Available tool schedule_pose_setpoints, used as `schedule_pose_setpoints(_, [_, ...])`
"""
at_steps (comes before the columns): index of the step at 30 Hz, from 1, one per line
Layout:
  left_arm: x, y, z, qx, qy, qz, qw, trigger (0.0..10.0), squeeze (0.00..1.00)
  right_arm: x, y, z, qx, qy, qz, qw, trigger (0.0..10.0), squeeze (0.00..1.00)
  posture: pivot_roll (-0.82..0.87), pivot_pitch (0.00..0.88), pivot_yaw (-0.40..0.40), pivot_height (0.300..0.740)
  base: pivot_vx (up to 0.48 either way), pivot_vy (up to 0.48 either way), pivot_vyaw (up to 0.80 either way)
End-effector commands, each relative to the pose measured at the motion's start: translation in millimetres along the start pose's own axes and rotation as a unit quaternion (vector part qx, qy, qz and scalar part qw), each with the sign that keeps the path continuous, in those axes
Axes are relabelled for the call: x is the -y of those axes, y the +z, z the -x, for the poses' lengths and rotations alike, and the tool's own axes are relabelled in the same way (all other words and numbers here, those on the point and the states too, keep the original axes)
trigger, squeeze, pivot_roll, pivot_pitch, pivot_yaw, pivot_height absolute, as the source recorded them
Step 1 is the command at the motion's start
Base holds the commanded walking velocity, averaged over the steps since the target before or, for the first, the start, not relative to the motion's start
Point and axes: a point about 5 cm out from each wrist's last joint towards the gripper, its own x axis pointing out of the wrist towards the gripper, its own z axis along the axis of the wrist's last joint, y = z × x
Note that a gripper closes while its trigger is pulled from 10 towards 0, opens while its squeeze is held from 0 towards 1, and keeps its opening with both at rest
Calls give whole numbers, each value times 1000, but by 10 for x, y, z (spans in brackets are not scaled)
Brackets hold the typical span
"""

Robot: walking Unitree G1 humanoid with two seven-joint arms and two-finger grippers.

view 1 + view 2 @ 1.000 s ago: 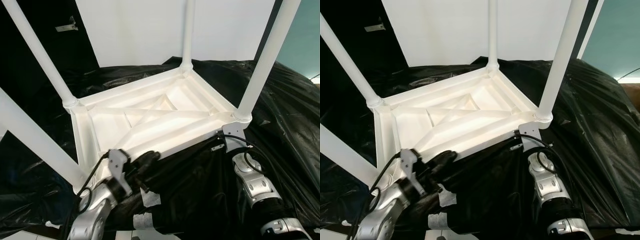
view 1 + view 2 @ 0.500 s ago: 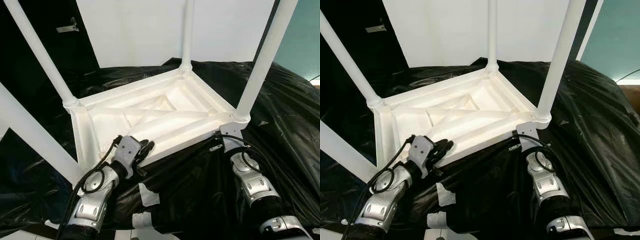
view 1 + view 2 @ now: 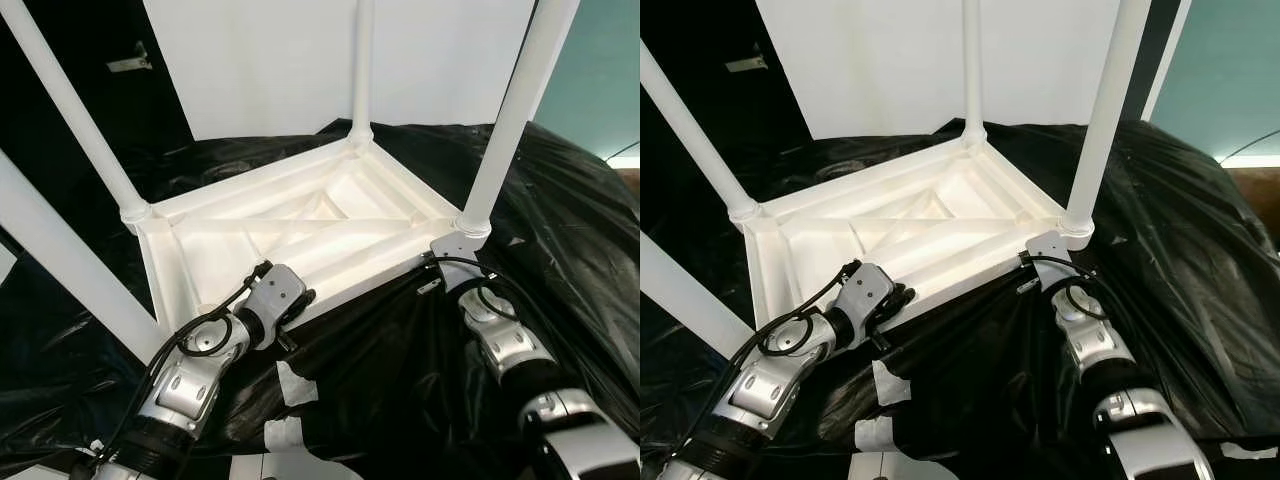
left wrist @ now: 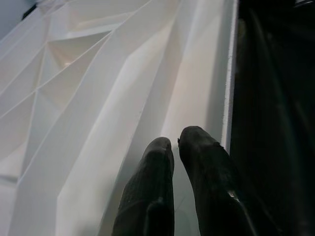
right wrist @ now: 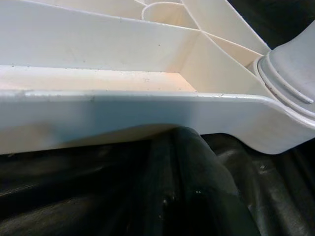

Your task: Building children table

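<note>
1. The white children's table (image 3: 300, 235) lies upside down on black plastic sheeting (image 3: 560, 220), its four legs (image 3: 510, 110) pointing up.
2. The left gripper (image 3: 290, 300) has been brought onto the near rim, fingers (image 4: 152, 182) pressed together, holding nothing.
3. The right gripper (image 3: 447, 262) remains under the near corner; its finger state cannot be told. A lift or flip seems prepared.

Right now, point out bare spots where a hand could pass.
Free: black plastic sheet between the two silver arms, beyond the tape scraps. Crowded: near rim of the upturned white plastic table, with left gripper on it and right gripper beneath its corner.
</note>
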Motion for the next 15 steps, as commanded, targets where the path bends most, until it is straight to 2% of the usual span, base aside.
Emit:
schedule_pose_setpoints(1, [337, -36, -61, -6, -192, 11, 981, 10000, 0, 33, 151, -45, 27, -4, 7, 1000, 10000, 0, -5, 0, 61, 740, 0, 0, 0])
schedule_pose_setpoints(8, [399, 133, -293, 29, -172, 40, 984, 10000, 0, 57, 254, -136, 36, 1, 29, 999, 10000, 0, 5, 0, 52, 740, 0, 0, 0])
schedule_pose_setpoints(13, [412, 173, -343, 44, -162, 49, 985, 10000, 0, 65, 259, -142, 40, -7, 24, 999, 10000, 0, 5, 0, 50, 740, 0, 0, 0])
schedule_pose_setpoints(15, [414, 209, -420, 67, -127, 65, 987, 10000, 0, 5, 258, -123, 53, -12, 11, 998, 10000, 0, -3, 0, 46, 740, 0, 0, 0])
